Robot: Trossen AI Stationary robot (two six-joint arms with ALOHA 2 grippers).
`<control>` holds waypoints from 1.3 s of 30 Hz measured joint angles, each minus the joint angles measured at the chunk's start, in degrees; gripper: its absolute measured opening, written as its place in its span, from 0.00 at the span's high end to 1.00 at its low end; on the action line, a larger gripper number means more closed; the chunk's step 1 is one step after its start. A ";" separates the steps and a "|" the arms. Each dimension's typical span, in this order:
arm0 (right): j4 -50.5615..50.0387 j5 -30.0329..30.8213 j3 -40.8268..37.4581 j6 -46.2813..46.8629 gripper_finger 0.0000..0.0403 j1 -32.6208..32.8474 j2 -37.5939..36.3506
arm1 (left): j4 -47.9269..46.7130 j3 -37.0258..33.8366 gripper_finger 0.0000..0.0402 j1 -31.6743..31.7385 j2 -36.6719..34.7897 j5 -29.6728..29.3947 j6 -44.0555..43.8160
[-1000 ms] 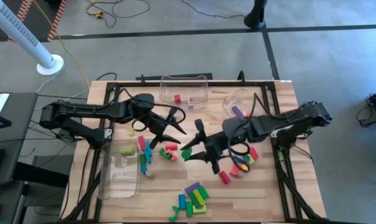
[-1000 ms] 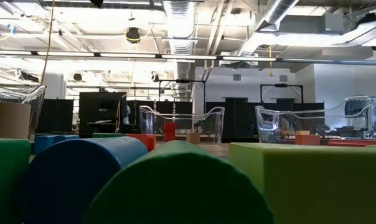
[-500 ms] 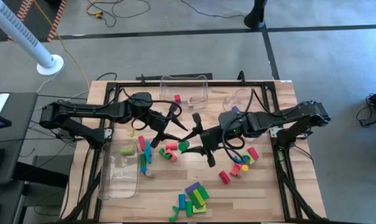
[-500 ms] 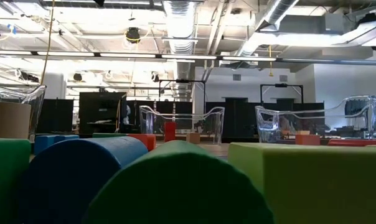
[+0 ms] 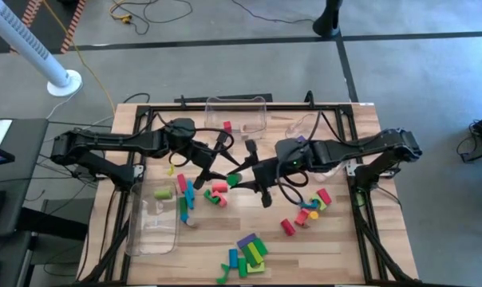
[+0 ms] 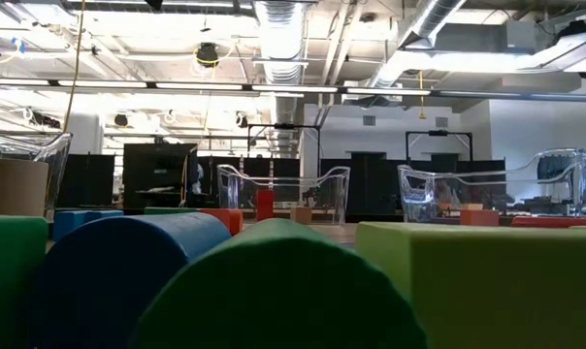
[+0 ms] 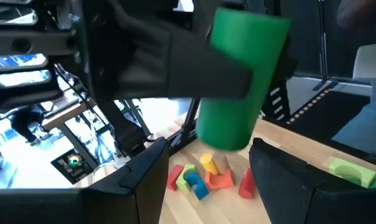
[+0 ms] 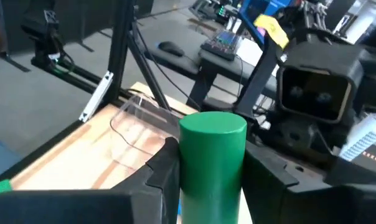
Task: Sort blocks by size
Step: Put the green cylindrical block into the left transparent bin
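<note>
Fingers of the right gripper (image 8: 210,180) stand part-closed on a green cylinder (image 8: 211,158), one on each side of its round wall, with its flat end clear above their tips. Facing it, the left gripper (image 5: 225,165) has its fingers (image 7: 138,180) spread wide, one on either side of the cylinder's free end, and in the left wrist view neither appears to touch it. The cylinder is held off the table between the two grippers, which looks like a handover.

It looks like painted wood or dense foam: probably light and stiff, not fragile. Its smooth curved wall could let it roll or twist in a loose pinch. The best hold is likely across the round wall near the free end, fingers square to its axis, well clear of the right gripper's tips so the two do not collide.

The other blocks (image 5: 247,253) lie scattered on the table (image 5: 329,255), below and away from both sets of fingers.

No brand, label or legible writing shows on the cylinder or grippers.
</note>
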 joint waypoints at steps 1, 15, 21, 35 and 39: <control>-0.21 0.63 0.00 -0.03 0.61 -0.06 0.00 | -0.02 0.00 0.47 -0.02 0.00 0.00 -0.01; 0.04 4.12 0.04 -2.61 0.61 -0.80 0.71 | 2.06 0.00 0.47 -0.93 -0.02 -1.69 -1.76; 0.69 6.11 0.09 -4.06 0.61 -1.16 1.92 | 1.69 -0.09 0.49 -0.94 -0.04 -3.58 -2.54; 0.87 6.87 0.07 -3.24 0.59 -1.11 1.95 | 1.60 -0.09 0.68 -0.96 0.00 -5.99 -1.21; -0.25 7.29 0.07 -3.34 0.56 -1.11 1.90 | 0.97 -0.09 0.69 -0.94 0.04 -6.13 -1.33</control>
